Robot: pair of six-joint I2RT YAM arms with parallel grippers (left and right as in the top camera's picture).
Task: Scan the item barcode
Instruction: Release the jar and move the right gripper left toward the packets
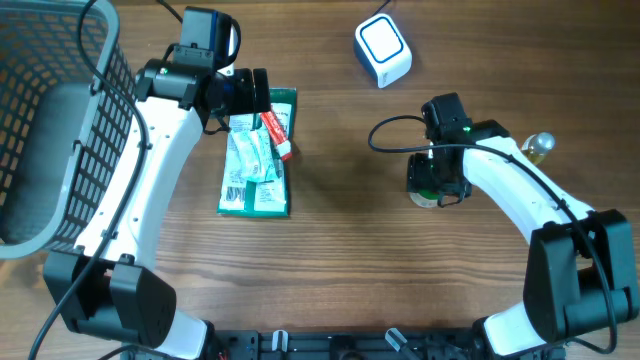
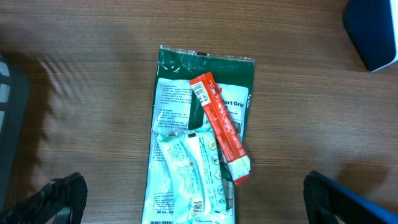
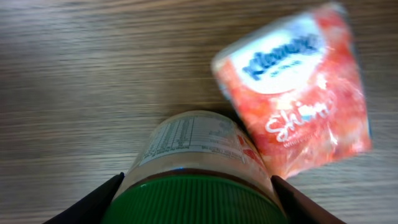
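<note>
Right gripper (image 3: 198,186) is clamped on the jar (image 3: 193,146) at its green lid (image 3: 186,202), beside the tissue packet (image 3: 298,87), well apart from the scanner (image 1: 383,50). Recommendation: lift clear, turn the label's barcode toward the scanner window, hold steady.

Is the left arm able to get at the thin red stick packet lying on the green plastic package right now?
Probably yes: the left gripper hangs open right above, and the red stick packet lies topmost on the green package, uncovered.

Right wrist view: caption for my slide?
Right claw grips a green-lidded jar beside a red Kleenex pack on the table.
</note>
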